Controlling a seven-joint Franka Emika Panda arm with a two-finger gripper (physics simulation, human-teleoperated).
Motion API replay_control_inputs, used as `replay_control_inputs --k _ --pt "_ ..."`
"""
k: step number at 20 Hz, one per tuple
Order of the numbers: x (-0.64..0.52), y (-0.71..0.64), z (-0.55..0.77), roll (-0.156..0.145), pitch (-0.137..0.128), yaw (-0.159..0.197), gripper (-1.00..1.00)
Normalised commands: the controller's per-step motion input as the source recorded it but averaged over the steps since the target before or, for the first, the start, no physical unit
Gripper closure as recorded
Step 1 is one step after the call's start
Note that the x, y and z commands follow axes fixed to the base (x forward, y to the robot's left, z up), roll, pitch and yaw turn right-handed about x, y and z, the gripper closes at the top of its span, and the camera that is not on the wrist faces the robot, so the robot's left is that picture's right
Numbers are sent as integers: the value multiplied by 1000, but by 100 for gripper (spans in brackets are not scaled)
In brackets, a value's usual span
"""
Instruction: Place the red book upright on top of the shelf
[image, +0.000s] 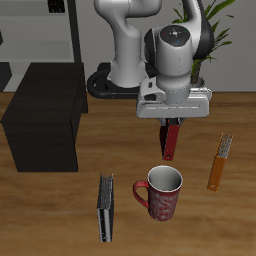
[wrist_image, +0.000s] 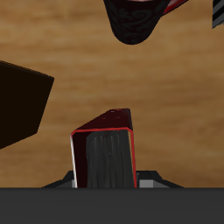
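My gripper (image: 171, 125) is shut on the red book (image: 172, 140) and holds it hanging upright in the air, above and just behind the mug. In the wrist view the red book (wrist_image: 107, 153) fills the space between my fingers, its dark end facing the camera. The shelf (image: 45, 118), a large matte black box with a flat top, stands on the table away to the side of my gripper; one of its corners shows in the wrist view (wrist_image: 19, 105).
A red patterned mug (image: 160, 192) stands near the table's front edge; it also shows in the wrist view (wrist_image: 136, 19). A dark grey-black book (image: 105, 207) stands upright beside it. An orange book (image: 219, 162) stands upright on the other side. A tall grey open rack (image: 40, 35) stands behind the shelf.
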Motion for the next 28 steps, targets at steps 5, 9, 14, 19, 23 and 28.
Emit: replay_control_inputs --k 5,9,14,19,23,28 --pt "-177 -556 611 23 -24 2 100" --pt "-179 -743 728 -50 -48 26 100" --pt "-78 -723 579 -52 -1 -1 100" --pt "-79 -668 345 -65 -55 32 100" --pt "0 -350 76 -67 14 -34 100" --pt "-57 -452 200 -85 -30 -4 100"
